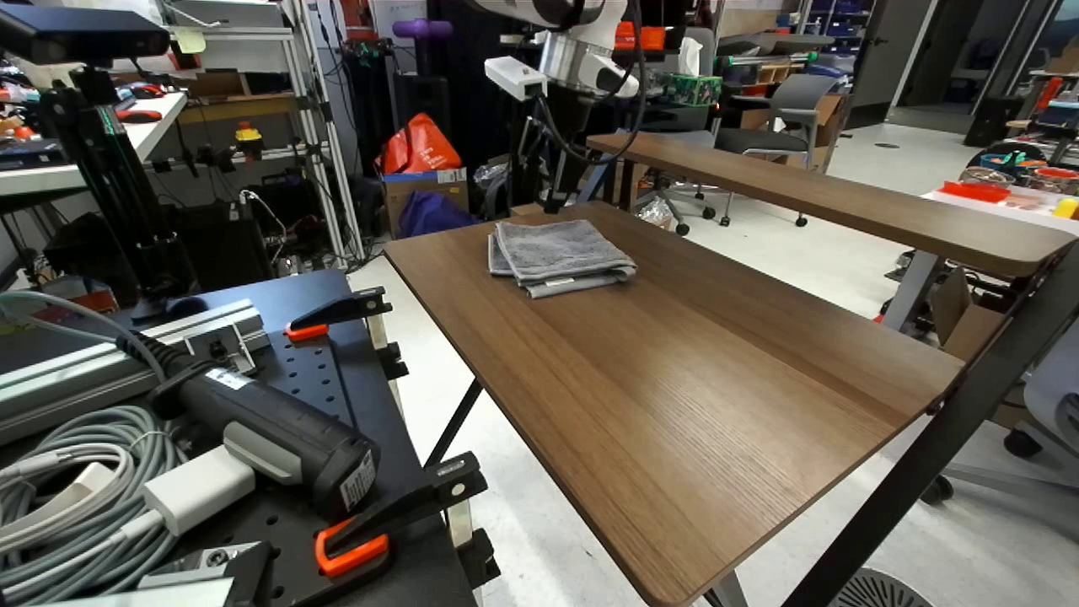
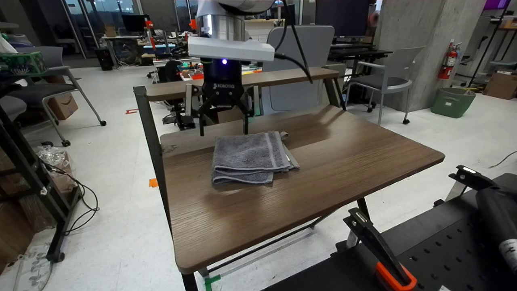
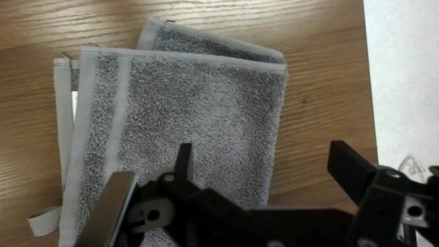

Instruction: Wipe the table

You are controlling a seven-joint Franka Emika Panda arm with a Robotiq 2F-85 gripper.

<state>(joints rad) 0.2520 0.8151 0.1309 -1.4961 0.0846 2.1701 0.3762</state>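
Now a towel (image 2: 250,153) lies on the table (image 2: 343,153), claw (image 2: 223,133) aloft.

Brown wood-grain table (image 1: 674,379), grey pale-banded towel (image 3: 202,113), black pincer (image 2: 223,131)

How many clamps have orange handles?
2 in an exterior view: a farther clamp and a nearer clamp, along the edge of the bench facing the table. More may be hidden.
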